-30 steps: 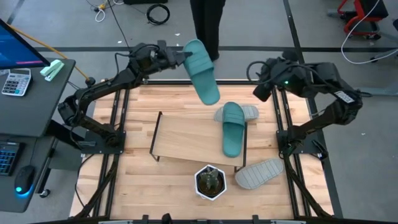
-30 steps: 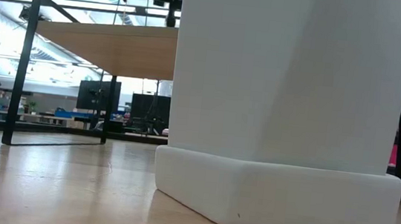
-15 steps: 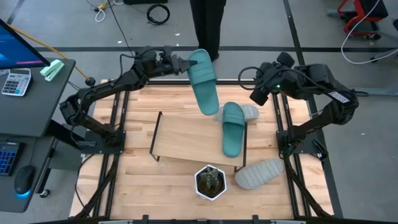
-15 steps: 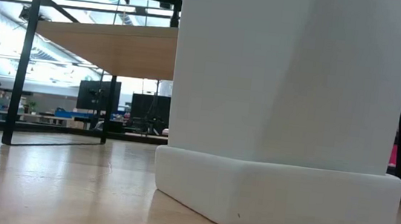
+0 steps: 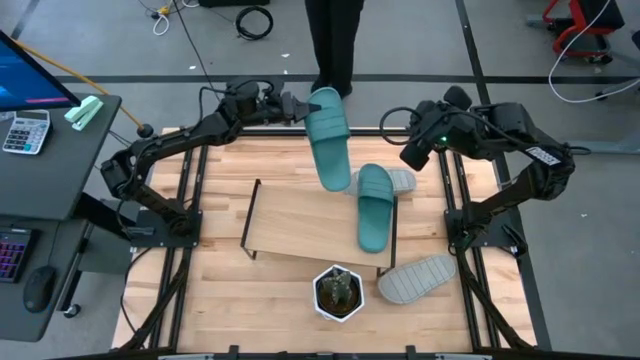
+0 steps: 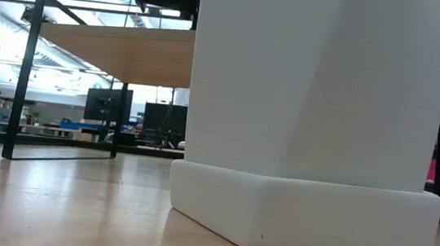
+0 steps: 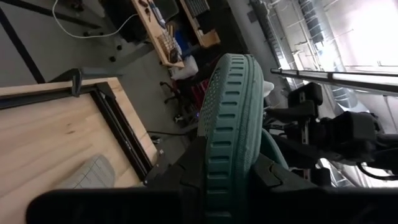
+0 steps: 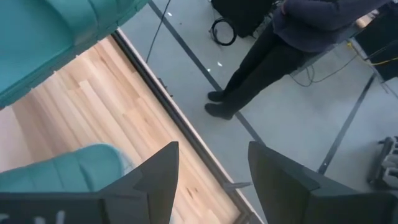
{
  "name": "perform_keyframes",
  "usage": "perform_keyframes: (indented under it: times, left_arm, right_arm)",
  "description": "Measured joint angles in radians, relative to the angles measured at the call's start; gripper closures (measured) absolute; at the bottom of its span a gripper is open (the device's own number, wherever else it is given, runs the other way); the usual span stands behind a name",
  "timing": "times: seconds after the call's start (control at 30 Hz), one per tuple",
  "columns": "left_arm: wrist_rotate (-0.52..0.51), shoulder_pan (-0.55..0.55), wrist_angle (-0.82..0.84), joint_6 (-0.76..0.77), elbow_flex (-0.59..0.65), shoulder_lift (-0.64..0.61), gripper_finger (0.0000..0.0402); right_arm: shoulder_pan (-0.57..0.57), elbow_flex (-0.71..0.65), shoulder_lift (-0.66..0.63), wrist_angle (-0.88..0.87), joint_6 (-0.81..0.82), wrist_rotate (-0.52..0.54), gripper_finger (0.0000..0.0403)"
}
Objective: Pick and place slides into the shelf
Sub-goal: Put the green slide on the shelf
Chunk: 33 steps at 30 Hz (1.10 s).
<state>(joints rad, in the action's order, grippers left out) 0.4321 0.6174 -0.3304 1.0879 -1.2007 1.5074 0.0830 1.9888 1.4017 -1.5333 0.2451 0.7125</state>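
Wooden table (image 5: 215,300) underneath everything, with the shelf (image 5: 300,225) standing mid-table, board top up. Behind the far edge, a person (image 5: 330,40) standing on the grey floor. Near the front edge, a white planter (image 5: 338,292), blocking most of the low view.

One teal slide (image 5: 373,205) already lying on the shelf's right end: one of four placed, by the look of it. Second teal slide (image 5: 327,135) up in the air over the far edge of the shelf, toe end pinched by the left gripper (image 5: 291,105), heel hanging down toward the board; in the left wrist view, ridged sole edge clamped between the two dark fingers (image 7: 186,171). One grey slide (image 5: 400,181) on the table just behind the placed teal one, partly hidden by it. Other grey slide (image 5: 417,277) on the table near the shelf's front right corner.

Right gripper (image 5: 413,152) hovering off the shelf's far right, fingers spread, holding nothing.

Judged progress: roughly a quarter done, second slide mid-carry and not yet set down, both grey ones left to fetch.
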Motion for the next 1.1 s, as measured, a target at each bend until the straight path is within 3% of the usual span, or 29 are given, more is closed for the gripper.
perform_keyframes:
  times: [0.77, 1.1]
  left_arm:
    - [0.002, -0.054, 0.129, -0.073, 0.0, 0.0, 0.0341]
    - [-0.033, -0.11, 0.129, -0.034, -0.001, 0.081, 0.0341]
  right_arm:
    - [0.0, 0.0, -0.002, -0.039, 0.051, -0.019, 0.0204]
    - [0.0, 0.0, -0.004, -0.038, 0.052, -0.019, 0.0204]
